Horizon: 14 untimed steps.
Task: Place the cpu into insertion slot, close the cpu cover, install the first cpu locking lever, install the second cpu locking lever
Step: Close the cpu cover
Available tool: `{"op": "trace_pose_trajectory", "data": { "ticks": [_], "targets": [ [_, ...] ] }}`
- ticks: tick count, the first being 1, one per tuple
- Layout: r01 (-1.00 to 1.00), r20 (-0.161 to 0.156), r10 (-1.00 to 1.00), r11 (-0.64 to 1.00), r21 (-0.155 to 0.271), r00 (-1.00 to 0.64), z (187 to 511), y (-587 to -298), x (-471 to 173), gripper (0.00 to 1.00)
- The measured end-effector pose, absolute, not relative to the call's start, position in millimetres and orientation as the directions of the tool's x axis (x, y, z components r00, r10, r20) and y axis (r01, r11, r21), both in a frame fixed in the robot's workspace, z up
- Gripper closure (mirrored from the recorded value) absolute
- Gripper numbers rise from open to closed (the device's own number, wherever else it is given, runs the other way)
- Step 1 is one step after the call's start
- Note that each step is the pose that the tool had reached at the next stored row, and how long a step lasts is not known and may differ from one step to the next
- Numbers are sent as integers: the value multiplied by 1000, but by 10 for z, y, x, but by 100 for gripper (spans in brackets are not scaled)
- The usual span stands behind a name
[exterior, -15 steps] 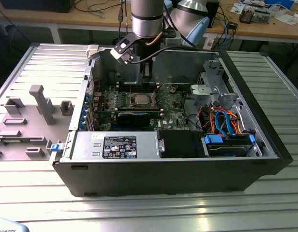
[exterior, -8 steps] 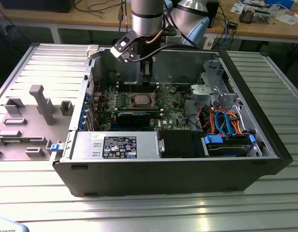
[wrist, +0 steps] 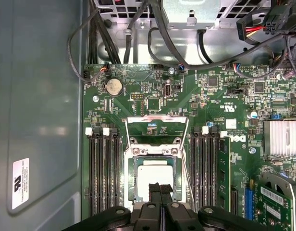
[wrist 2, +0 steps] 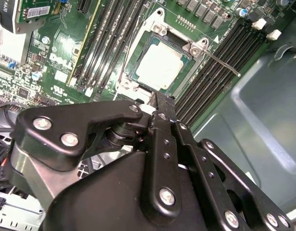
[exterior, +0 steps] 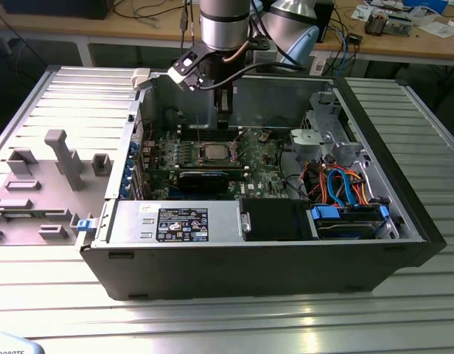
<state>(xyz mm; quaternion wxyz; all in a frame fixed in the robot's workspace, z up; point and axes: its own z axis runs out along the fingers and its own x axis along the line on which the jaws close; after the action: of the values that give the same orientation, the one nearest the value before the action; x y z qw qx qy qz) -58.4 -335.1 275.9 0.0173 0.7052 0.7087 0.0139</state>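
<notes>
End effector (wrist: 160, 186) hovers over the motherboard (wrist: 210, 96), fingers pressed tight together, nothing in its grip. Just under its tips, the cpu (wrist: 154, 171) lies flat in the insertion slot (wrist: 132, 179). Beyond the tips, the cpu cover (wrist: 157, 117) stands swung open. A thin locking lever (wrist 2: 220, 61) juts out beside the slot.

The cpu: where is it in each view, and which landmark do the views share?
Exterior view: cpu near mid-picture, under the gripper.
Second wrist view: cpu just past the fingertips.
First wrist view: cpu partly hidden behind the fingertips.
Shared landmark: the gripper.
</notes>
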Motion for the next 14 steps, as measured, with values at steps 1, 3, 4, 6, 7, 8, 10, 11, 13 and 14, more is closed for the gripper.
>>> {"op": "trace_pose_trajectory", "data": {
  "ticks": [1,3,4,6,7,8,10,11,13,14],
  "targets": [
    [999,-5,1000,5,44,-5,2777,-3351,-584,89],
    [999,-5,1000,5,44,-5,2796,-3350,-584,89],
    [999,-5,1000,5,44,-5,2808,-3351,-584,89],
    [999,-5,1000,5,44,-5,2820,-3351,-584,89],
    [999,-5,1000,5,44,-5,2820,-3350,-584,89],
    [999,-5,1000,5,44,-5,2820,-3350,-584,89],
    [999,-5,1000,5,44,-5,2823,-3351,-567,89],
    [999,-5,1000,5,44,-5,2822,-3351,-538,89],
    [999,-5,1000,5,44,-5,2821,-3351,-522,89],
    [999,-5,1000,5,44,-5,2822,-3351,-516,89]
  ]
}}
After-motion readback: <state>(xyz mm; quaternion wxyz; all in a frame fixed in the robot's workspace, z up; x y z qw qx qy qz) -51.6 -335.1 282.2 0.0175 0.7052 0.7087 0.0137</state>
